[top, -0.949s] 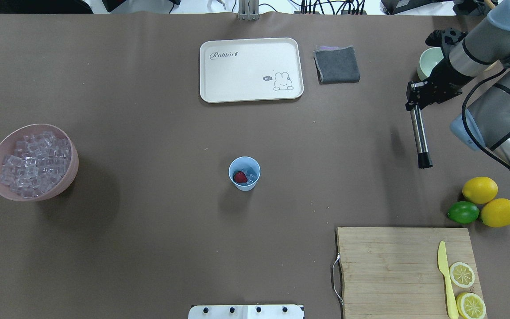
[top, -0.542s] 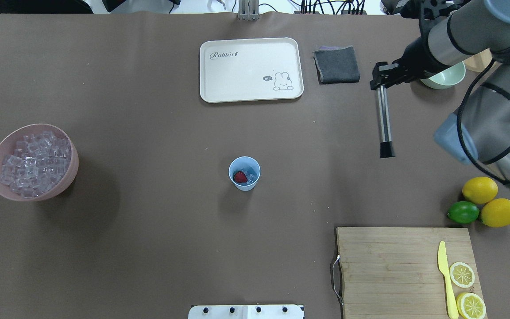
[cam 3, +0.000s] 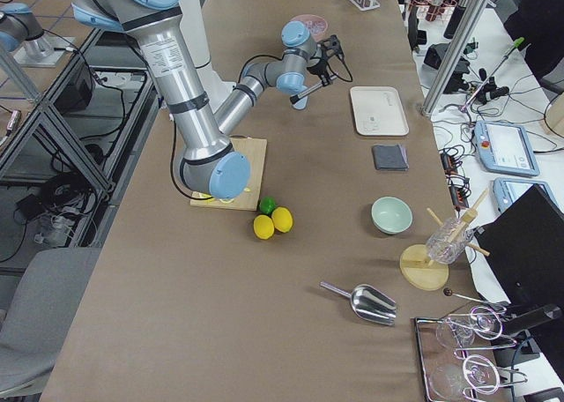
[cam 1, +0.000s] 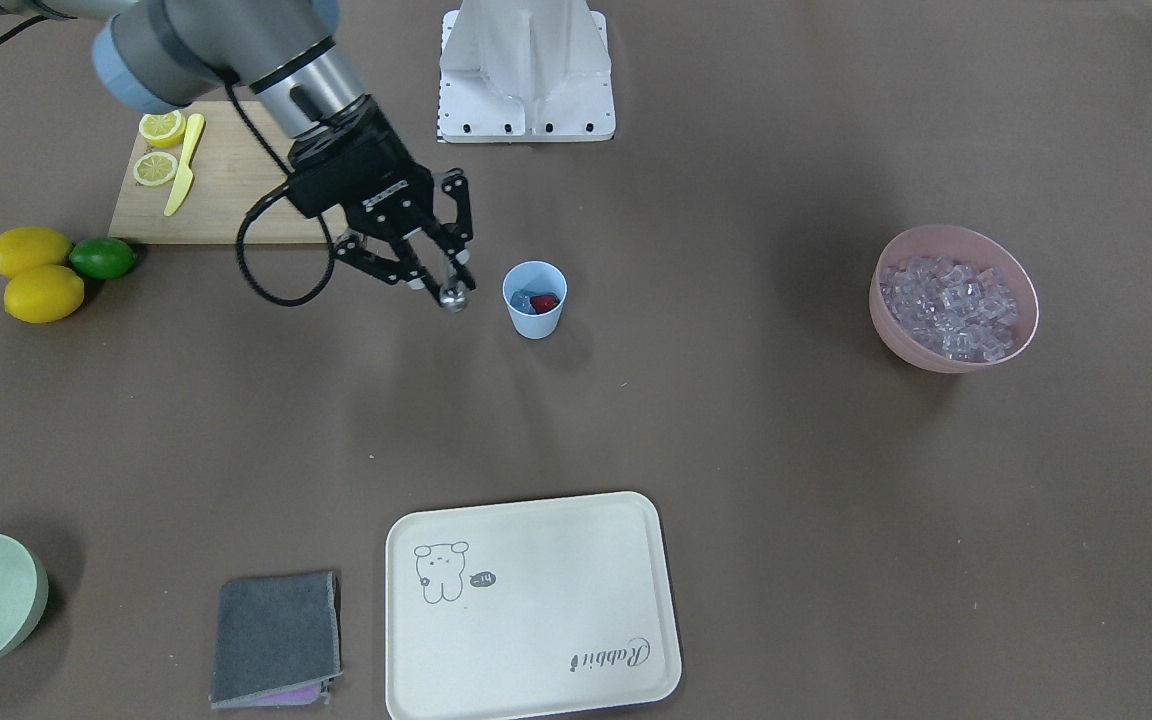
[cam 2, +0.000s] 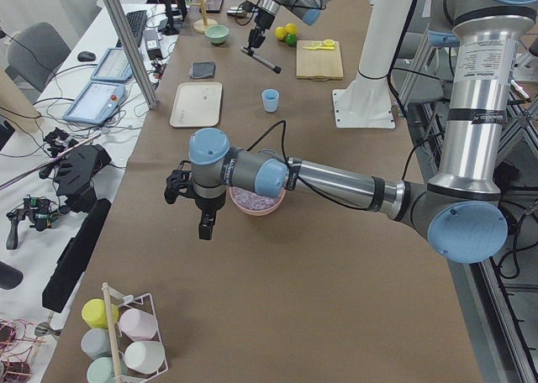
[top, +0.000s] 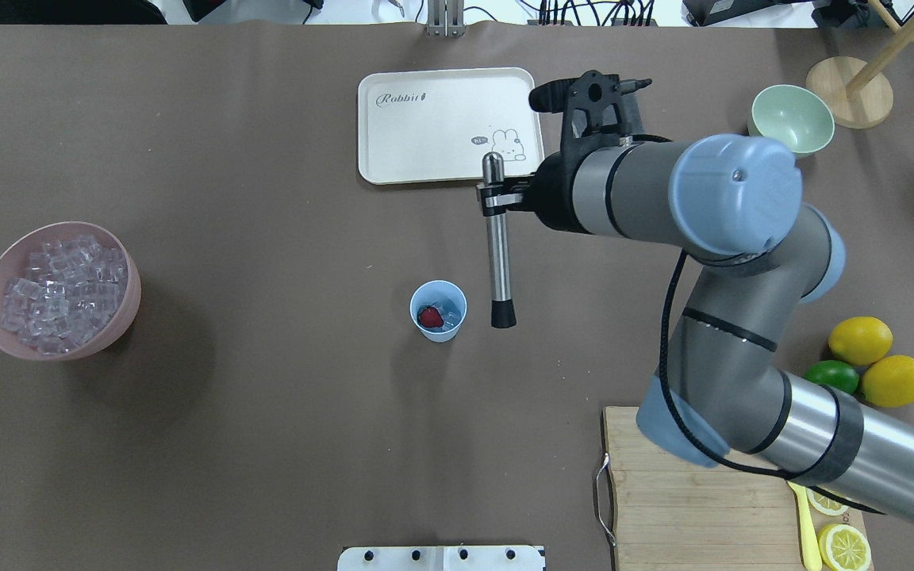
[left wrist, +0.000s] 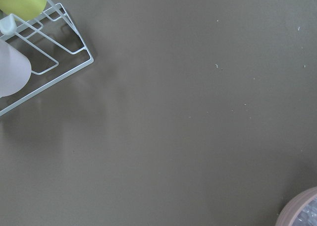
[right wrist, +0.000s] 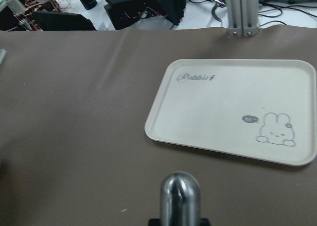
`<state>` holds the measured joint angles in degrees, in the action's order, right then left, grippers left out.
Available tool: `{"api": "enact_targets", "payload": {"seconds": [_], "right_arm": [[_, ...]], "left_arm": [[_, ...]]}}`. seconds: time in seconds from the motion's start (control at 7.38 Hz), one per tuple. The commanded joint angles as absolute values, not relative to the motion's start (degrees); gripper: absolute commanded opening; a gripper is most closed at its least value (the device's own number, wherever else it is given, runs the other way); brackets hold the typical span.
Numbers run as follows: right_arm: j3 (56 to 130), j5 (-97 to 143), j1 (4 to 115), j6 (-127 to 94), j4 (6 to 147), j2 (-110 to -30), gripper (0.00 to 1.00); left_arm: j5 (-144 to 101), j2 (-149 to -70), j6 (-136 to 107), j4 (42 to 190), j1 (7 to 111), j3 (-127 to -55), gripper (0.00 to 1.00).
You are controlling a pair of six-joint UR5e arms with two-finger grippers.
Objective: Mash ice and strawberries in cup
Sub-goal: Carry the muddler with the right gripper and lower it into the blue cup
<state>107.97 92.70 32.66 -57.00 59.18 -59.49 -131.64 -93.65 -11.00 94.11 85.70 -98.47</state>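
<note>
The light-blue cup [top: 438, 311] stands mid-table with the red strawberry [top: 429, 317] and some ice [top: 448, 312] inside; the front-facing view shows the cup [cam 1: 535, 298] too. More ice [top: 59, 289] fills the pink bowl [top: 130, 274] at the left. My right gripper [top: 497, 198] is shut on a steel muddler [top: 497, 254], held tilted in the air, with its black tip just right of the cup. The muddler's rounded top [right wrist: 180, 194] fills the bottom of the right wrist view. My left gripper [cam 2: 206, 223] hangs beside the pink bowl; I cannot tell if it is open or shut.
A cream tray [top: 425, 123] lies behind the cup and a grey cloth [cam 1: 276, 635] beside it. At the right are a green bowl [top: 792, 119], two lemons [top: 860, 339], a lime [top: 831, 374] and a cutting board [top: 687, 484]. A cup rack [cam 2: 118, 341] stands far left.
My right arm has swung left across the table with the muddler, from near the green bowl to just right of the cup. The cup and its contents have not moved.
</note>
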Motion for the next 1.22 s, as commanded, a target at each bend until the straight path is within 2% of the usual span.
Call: {"api": "enact_targets", "payload": {"seconds": [0.0,0.14,0.54,0.81,1.08], "right_arm": [[108.11,83.61,27.96,-52.77,58.18,-55.91,0.00],[107.84,79.76,26.47,-49.60,55.75,-55.55,0.00],[95.05,70.86,23.65,-41.68,29.95,-56.25,0.00],[93.17,70.49,22.51,-38.51,23.49,-57.65,0.00],[93.25,70.49,22.24,-38.41,23.20,-57.92,0.00]], "left_arm": [[-131.75,-93.60,-10.99,94.04,85.69,-98.26,0.97],[-131.75,-93.60,-10.99,94.04,85.69,-98.61,0.97],[-131.75,-93.43,-10.90,94.04,85.69,-98.79,0.97],[-131.75,-93.43,-10.99,94.04,85.69,-98.88,0.97],[-131.66,-93.52,-10.99,94.04,85.61,-98.88,0.97]]}}
